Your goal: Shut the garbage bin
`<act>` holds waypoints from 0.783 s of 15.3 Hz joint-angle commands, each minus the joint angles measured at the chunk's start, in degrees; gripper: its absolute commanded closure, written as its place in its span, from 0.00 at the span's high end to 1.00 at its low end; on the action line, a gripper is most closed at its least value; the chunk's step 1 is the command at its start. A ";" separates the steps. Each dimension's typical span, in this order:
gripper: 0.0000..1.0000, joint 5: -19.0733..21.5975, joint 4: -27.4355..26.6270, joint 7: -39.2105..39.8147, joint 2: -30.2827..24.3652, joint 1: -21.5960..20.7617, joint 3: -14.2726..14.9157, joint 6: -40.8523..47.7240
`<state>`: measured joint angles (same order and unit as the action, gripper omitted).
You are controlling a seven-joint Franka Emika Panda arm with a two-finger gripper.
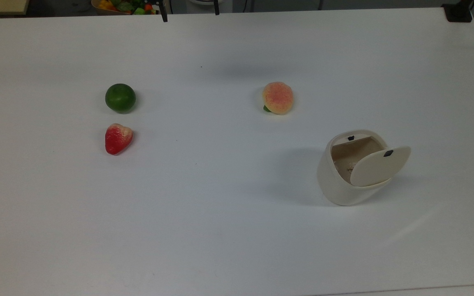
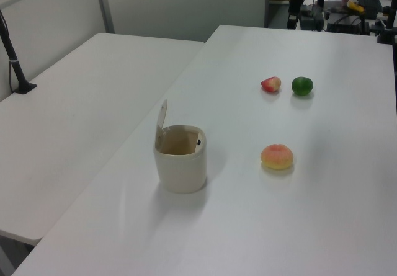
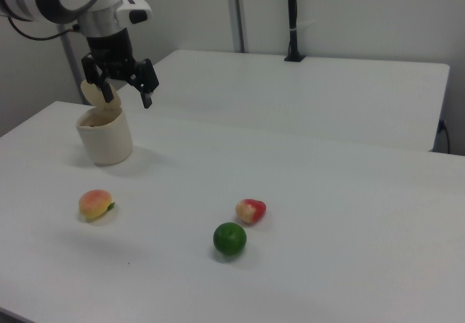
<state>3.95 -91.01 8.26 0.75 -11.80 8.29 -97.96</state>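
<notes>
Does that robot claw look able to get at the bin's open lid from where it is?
Probably yes. The open gripper hangs high up and well away from the raised lid of the garbage bin, but with nothing between them.

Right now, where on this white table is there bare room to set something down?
The white table is bare between the green lime with the red strawberry and the peach, and along the top view's whole lower edge. Tightest spot: between lime and strawberry.

white arm upper left in the right view, hand [image 3: 128,94] pointing down, fingers spread
</notes>
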 commanded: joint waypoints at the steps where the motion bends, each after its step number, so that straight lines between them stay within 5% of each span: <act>1: 1.00 -0.79 -0.84 0.61 -0.84 -0.94 0.67 0.84; 12: 1.00 -0.70 -0.84 0.79 -0.84 -1.03 0.67 0.23</act>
<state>3.95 -91.01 8.32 0.75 -11.80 8.29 -97.96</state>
